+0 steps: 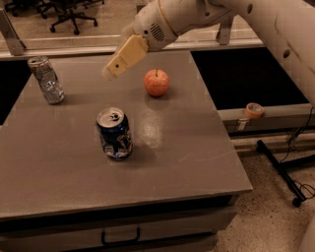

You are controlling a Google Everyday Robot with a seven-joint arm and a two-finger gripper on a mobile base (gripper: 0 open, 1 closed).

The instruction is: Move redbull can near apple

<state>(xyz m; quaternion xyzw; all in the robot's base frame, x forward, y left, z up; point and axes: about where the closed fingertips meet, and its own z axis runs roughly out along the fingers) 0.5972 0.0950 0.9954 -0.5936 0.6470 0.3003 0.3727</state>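
Note:
The redbull can [46, 79], slim and silver-grey, stands upright at the far left of the grey table [177, 162]. The red-orange apple [156, 82] sits near the table's far middle. My gripper [114, 67] hangs above the table between the can and the apple, left of the apple and closer to it, holding nothing. The white arm reaches in from the upper right.
A wider dark blue can [114, 133] stands upright in the middle of the table, in front of the gripper. A roll of tape [254, 110] lies on a ledge to the right. Office chairs [69, 12] stand beyond the glass rail behind the table.

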